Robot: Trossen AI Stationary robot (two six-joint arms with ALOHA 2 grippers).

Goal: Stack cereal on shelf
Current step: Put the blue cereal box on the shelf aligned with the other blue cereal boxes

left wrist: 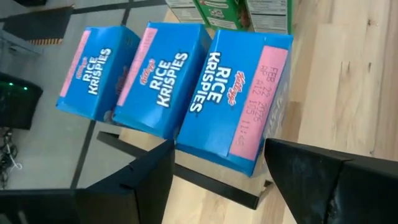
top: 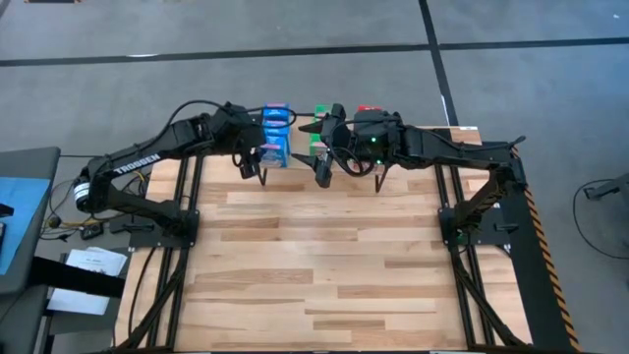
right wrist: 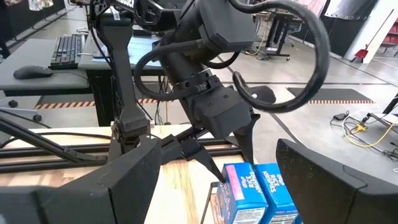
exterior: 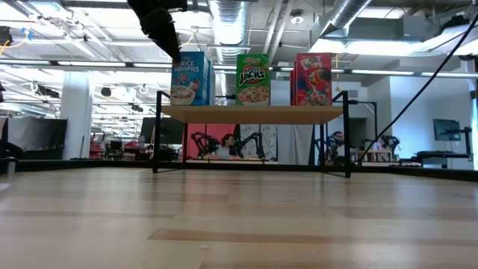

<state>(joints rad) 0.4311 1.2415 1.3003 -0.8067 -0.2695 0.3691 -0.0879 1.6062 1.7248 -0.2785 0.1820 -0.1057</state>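
Note:
On the shelf [exterior: 254, 113] at the table's far edge stand blue cereal boxes [exterior: 192, 78], green ones [exterior: 252, 78] and red ones [exterior: 313, 78], upright on their bottoms. The left wrist view shows three blue boxes [left wrist: 161, 74] in a row, one behind another. My left gripper [left wrist: 217, 146] hangs open just above the frontmost blue box [left wrist: 236, 99], one finger on each side of its top. My right gripper [top: 316, 149] hovers open over the green boxes [top: 320, 113], nothing between its fingers, pointing toward my left gripper [right wrist: 227, 162]. My left gripper comes slanting down from the table's left at the top of the frontmost blue box [left wrist: 249, 149]. Its fingers [left wrist: 149, 180] flank the box's two broad faces. I cannot tell whether either finger touches the box, which stands upright on the shelf.
The wooden tabletop [top: 324, 265] stretches bare in front of the shelf. A desk with papers [top: 88, 270] stands off the table's left side. A person [exterior: 224, 146] sits in the room beyond the shelf.

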